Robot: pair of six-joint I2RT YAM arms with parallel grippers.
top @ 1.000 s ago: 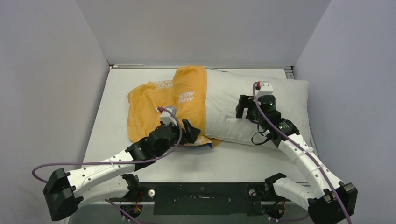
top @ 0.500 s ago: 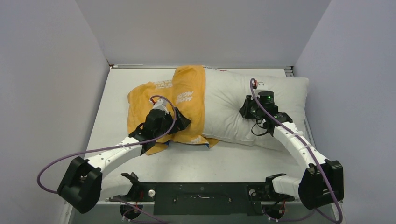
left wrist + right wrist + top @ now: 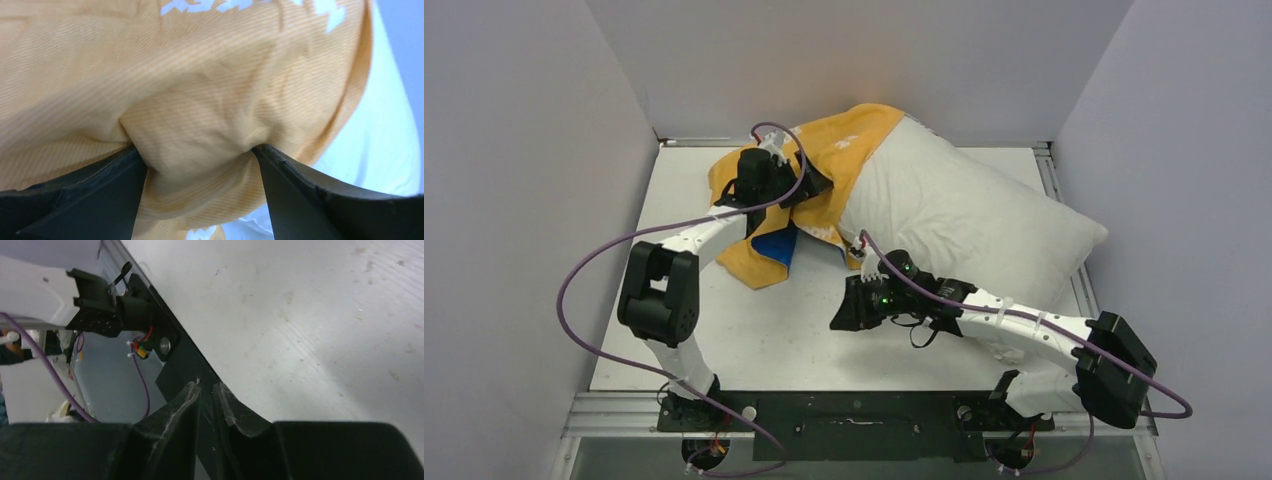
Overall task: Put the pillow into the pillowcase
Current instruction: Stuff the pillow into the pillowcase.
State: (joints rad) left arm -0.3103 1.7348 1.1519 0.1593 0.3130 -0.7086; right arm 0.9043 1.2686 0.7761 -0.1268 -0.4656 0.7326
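Toward the far left corner of the white table (image 3: 724, 340), the left arm reaches under a wide loop of purple cable (image 3: 574, 290), and the left gripper (image 3: 196, 152) is set against the pillowcase (image 3: 854, 135). The left wrist view shows its two black fingers (image 3: 100, 190) standing wide apart yet pressed into the orange-yellow cloth. A thick, puckered bulge of the cloth is clamped between them, and creases run out from both tips. White lettering (image 3: 240, 5) shows along the top edge of that view.

The pillowcase lies bunched at the far left of the table with its orange face up. A bright blue flap (image 3: 776, 245) is turned out at its near edge and rests on the table. Just right of that flap, near the middle of the table, the right gripper (image 3: 206, 386) points left. Its fingers are drawn almost together with only a thin slit between them, and nothing is in it. Under them the right wrist view shows bare table and the black base rail (image 3: 175, 370).

The pillow (image 3: 964, 220) has its far left end inside the mouth of the case. The rest is bare and off-white, slanting down to the table's right edge. Its covered end rises in front of the back wall (image 3: 844, 60). The right arm runs along the pillow's near side to its elbow (image 3: 1114, 360) at the right.
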